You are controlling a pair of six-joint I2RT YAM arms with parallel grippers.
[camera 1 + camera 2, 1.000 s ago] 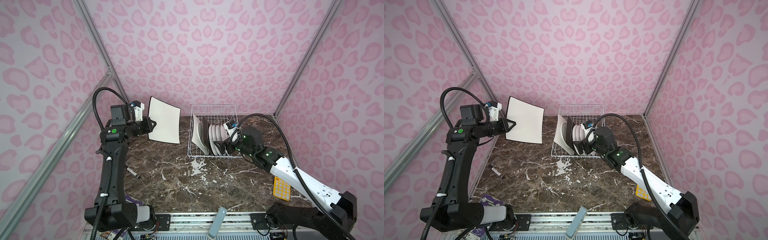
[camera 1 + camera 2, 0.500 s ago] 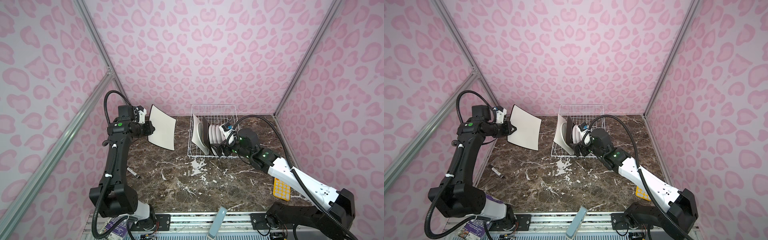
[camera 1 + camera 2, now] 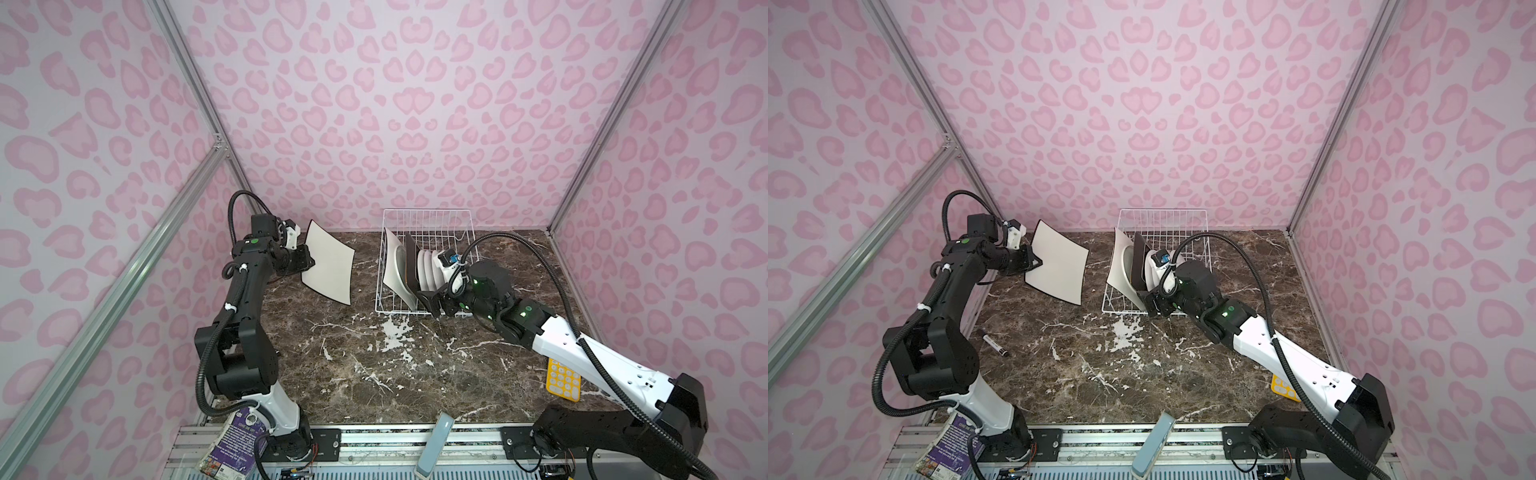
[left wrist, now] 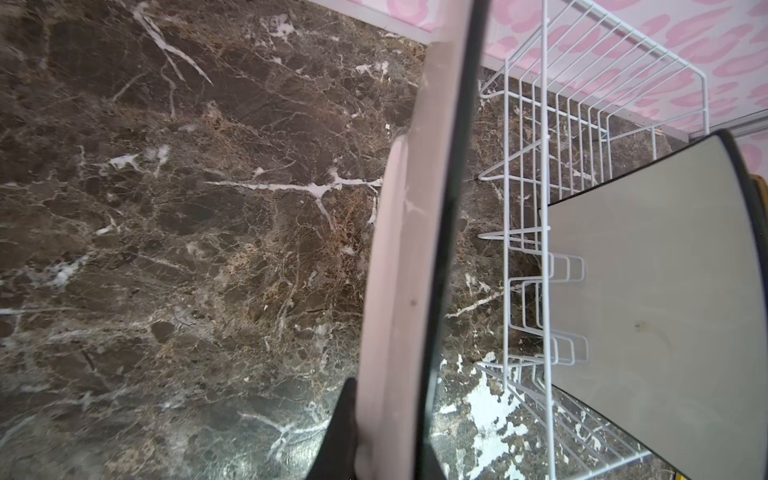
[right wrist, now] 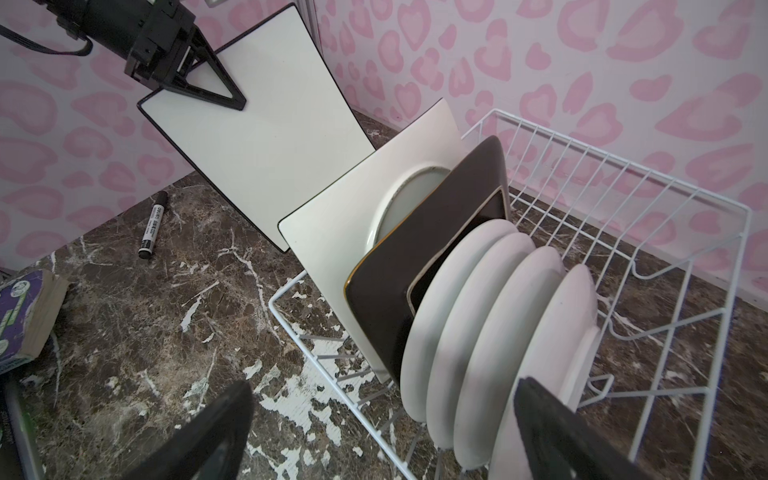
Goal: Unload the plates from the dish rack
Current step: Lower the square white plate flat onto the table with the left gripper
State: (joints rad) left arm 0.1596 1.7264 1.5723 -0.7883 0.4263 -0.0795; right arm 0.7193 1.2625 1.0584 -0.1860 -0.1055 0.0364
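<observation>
My left gripper (image 3: 309, 264) (image 3: 1036, 264) is shut on the edge of a cream-white square plate (image 3: 330, 264) (image 3: 1059, 268) with a dark rim. It holds the plate tilted above the table, left of the dish rack (image 3: 428, 214) (image 3: 1163, 214). In the left wrist view that plate (image 4: 407, 249) runs edge-on between the jaws. The rack (image 5: 623, 187) holds a cream square plate (image 5: 332, 232), a dark brown square plate (image 5: 415, 257) and several round white plates (image 5: 478, 311), all on edge. My right gripper (image 3: 436, 301) (image 5: 382, 395) is open at the rack's near end, empty. One finger is outside the wire and the other is in front of the nearest round plate.
A black marker (image 3: 995, 345) (image 5: 151, 226) lies on the marble table by the left arm. A yellow keypad (image 3: 564, 380) sits under the right forearm. A purple book (image 3: 235, 444) and a grey-blue bar (image 3: 436, 444) rest at the front rail.
The left arm has drawn in and brought the held square plate lower and more tilted. The right gripper has edged slightly left along the rack's near end, still open.
</observation>
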